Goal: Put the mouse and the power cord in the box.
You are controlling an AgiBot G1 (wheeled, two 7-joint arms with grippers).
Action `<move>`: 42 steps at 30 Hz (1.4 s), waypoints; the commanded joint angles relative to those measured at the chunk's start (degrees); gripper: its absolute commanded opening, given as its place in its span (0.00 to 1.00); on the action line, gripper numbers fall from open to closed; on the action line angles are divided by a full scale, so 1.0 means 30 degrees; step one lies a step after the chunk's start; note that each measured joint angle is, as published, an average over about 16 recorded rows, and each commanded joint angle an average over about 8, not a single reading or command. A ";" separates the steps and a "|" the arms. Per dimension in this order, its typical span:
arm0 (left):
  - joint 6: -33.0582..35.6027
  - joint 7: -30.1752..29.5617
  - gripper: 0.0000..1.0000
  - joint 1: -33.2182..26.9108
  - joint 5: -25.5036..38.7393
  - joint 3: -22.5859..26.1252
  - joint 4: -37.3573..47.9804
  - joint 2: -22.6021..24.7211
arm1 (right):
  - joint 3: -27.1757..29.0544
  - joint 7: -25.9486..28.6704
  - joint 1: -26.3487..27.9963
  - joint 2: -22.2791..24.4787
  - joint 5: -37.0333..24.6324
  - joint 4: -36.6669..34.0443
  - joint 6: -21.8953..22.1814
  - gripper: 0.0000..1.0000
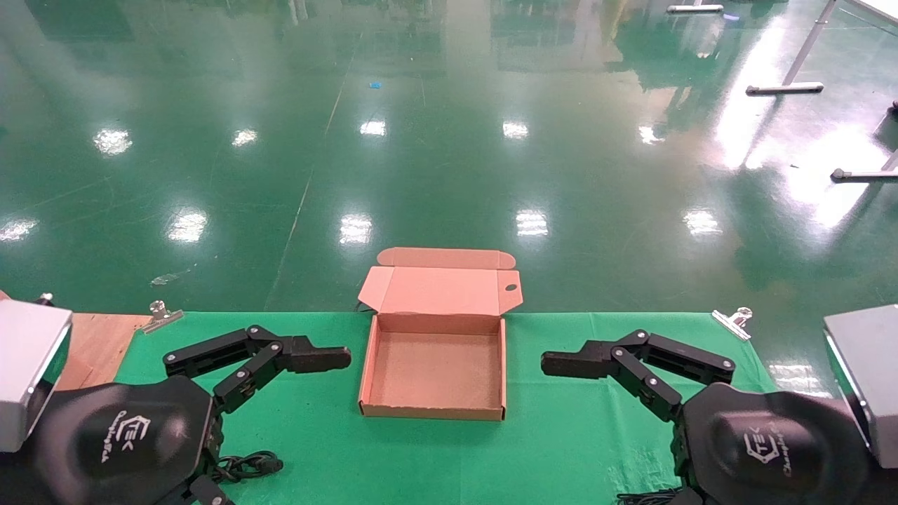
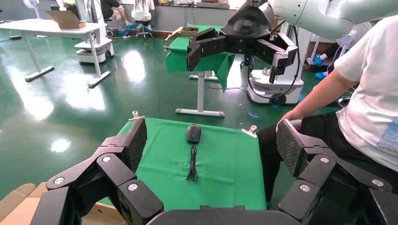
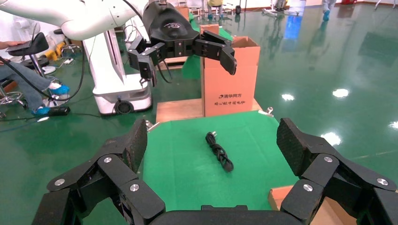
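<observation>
The brown cardboard box (image 1: 433, 407) lies open mid-table, lid (image 1: 438, 289) tipped back, nothing inside. Its corner shows in both wrist views (image 2: 19, 208) (image 3: 281, 194). The black mouse (image 2: 193, 133) rests on the green cloth with its thin cable (image 2: 192, 164) bundled beside it. The power cord (image 3: 219, 151), a knotted black coil, lies on the cloth; part of it (image 1: 245, 464) shows under my left arm. My left gripper (image 2: 212, 140) hovers open left of the box, one finger (image 1: 309, 358) pointing at it. My right gripper (image 3: 214, 138) hovers open right of the box, empty.
Metal clips (image 1: 161, 312) (image 1: 733, 321) pin the cloth at the far corners. Grey housings (image 1: 28, 365) (image 1: 866, 372) flank the table. A wooden board (image 1: 98, 344) and a tall carton (image 3: 230, 77) stand at the left end. A seated person (image 2: 366, 93) is beside the right end.
</observation>
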 commanded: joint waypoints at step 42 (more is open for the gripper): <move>0.0002 -0.0004 1.00 0.0002 -0.0001 -0.0002 -0.0005 -0.0001 | -0.0024 -0.0006 0.0015 -0.0019 -0.0017 -0.0015 0.0021 1.00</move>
